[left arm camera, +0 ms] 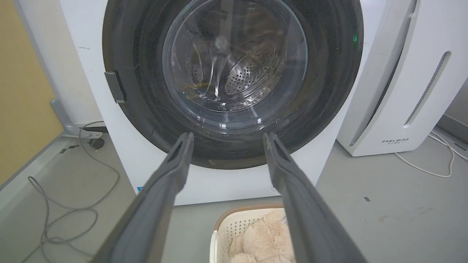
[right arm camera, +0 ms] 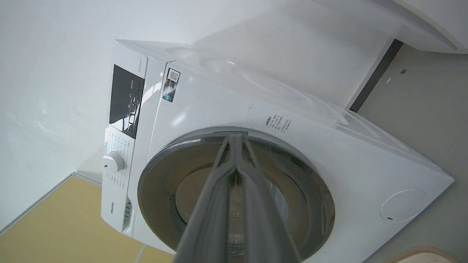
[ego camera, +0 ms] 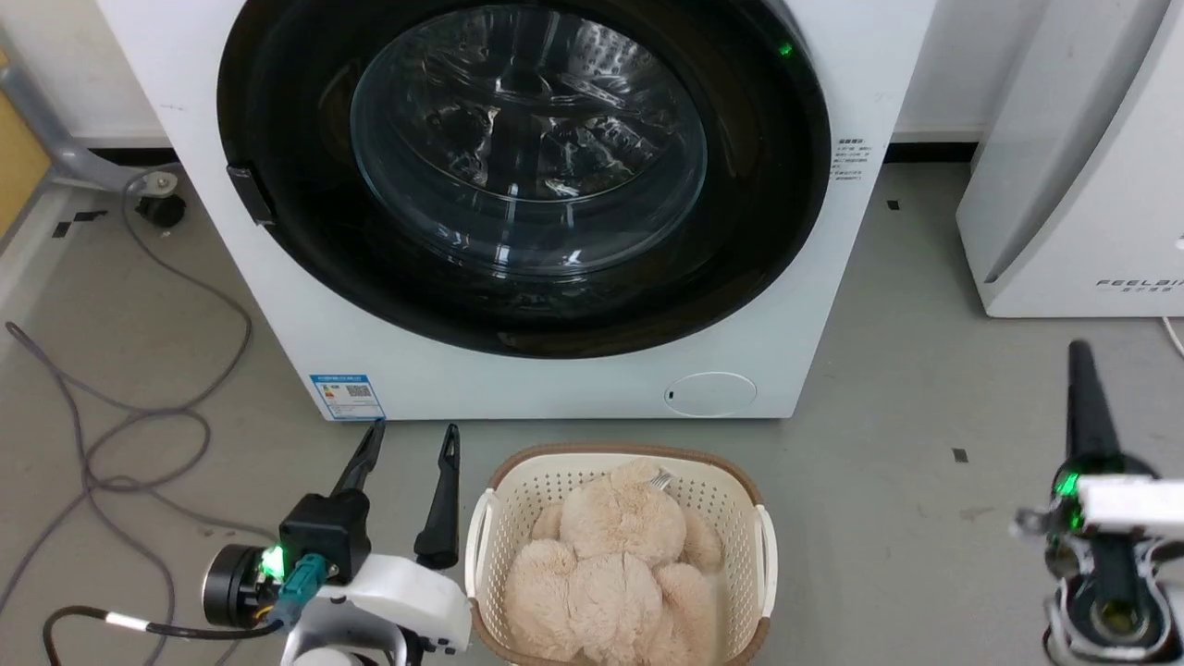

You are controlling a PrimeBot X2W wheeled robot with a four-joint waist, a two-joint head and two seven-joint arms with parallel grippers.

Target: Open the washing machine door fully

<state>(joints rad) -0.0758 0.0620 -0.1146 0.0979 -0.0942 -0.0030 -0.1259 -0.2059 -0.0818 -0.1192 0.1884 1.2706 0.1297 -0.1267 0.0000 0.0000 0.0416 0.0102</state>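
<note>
Left end effector (ego camera: 414, 428) before glossy black door (ego camera: 305, 264)

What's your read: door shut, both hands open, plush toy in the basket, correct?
Not quite: the right hand is shut, its fingers pressed together in the right wrist view. The left hand is open, the washing machine door is shut, and the plush toy lies in the basket.

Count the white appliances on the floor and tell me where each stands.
2: the washing machine straight ahead behind the basket, and a FEELBIRD-marked appliance to its right.
</note>
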